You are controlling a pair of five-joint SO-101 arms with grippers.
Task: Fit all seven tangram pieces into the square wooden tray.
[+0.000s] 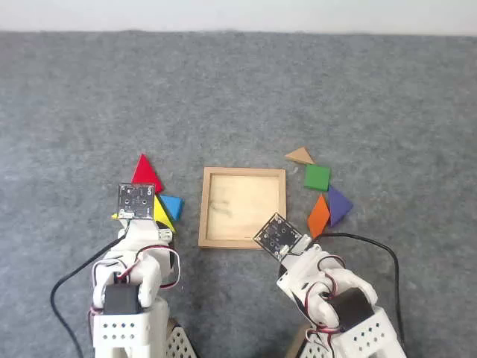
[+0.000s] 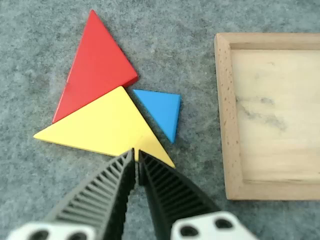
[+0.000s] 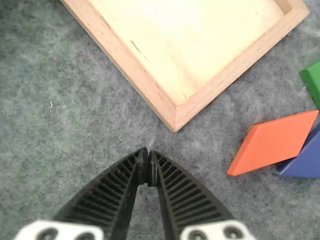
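The left gripper [image 2: 135,156] has its two ribbed fingers pressed together with nothing between them. The tips sit over the yellow triangle [image 2: 102,125], near its long edge; whether they touch it cannot be told. The right gripper [image 3: 149,161] is likewise closed and empty, above bare mat just off a corner of the square wooden tray [image 3: 150,90].

Outward from the left fingers, the red triangle [image 2: 95,65] lies edge to edge against the yellow one, and the small blue triangle [image 2: 162,107] lies just beside it. Outward from the right fingers lie the orange parallelogram [image 3: 272,142], with the purple triangle [image 3: 305,162] against it, and the green square [image 3: 314,80]. The tan triangle [image 1: 299,155] lies farthest out. All seven pieces are outside the tray, three to its left and four to its right, and its floor is bare.

The pieces look like thin, stiff, painted wood, so they are probably light and rather smooth. Because they lie flat, only their side edges offer a hold. The fingers would have to part first, then pinch across a narrow corner or two free edges. The yellow triangle's side against the red one is blocked.

The surface is a grey, felt-like mat [image 1: 238,97], likely to give a little under fingertips. A pale strip of wall [image 1: 238,13] runs along its far edge.
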